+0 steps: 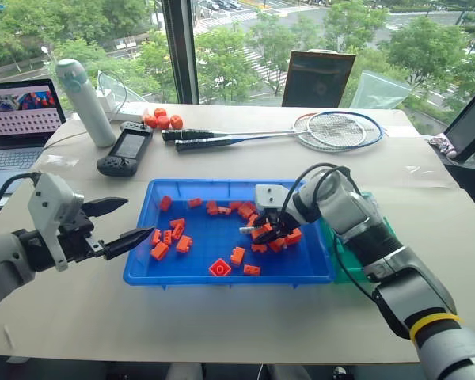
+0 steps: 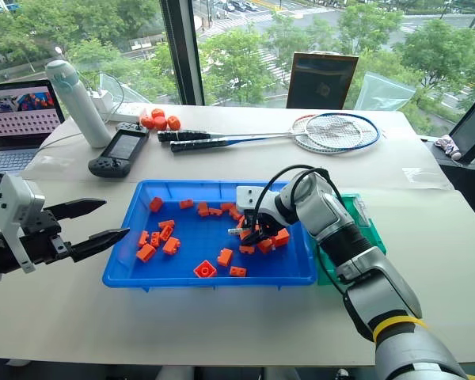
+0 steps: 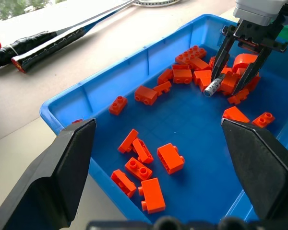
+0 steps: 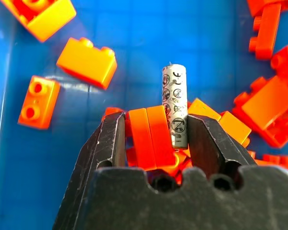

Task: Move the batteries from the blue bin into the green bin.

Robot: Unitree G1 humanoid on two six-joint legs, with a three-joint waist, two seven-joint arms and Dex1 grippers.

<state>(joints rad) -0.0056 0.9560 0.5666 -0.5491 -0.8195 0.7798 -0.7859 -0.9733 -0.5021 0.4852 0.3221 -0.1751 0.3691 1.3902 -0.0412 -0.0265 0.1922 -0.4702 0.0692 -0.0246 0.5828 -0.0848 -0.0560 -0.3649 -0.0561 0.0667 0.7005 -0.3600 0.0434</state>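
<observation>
The blue bin [image 1: 229, 279] lies in the middle of the table, strewn with orange bricks [image 1: 174, 237]. My right gripper [image 1: 267, 231] hangs over the bin's right half, shut on a silver battery [image 4: 175, 103] with an orange brick [image 4: 151, 134] pinched beside it between the same fingers. The battery [image 3: 212, 88] sticks out past the fingertips, just above a heap of bricks. The green bin [image 2: 355, 207] stands against the blue bin's right side, partly hidden behind my right arm. My left gripper [image 1: 139, 217] hovers open at the blue bin's left edge, holding nothing.
Behind the bin lie two badminton rackets [image 1: 301, 131], a handheld game console [image 1: 127, 150] and small orange balls [image 1: 162, 119]. A white bottle [image 1: 87, 103] and a laptop [image 1: 20, 119] stand at the far left. Bare tabletop runs along the front edge.
</observation>
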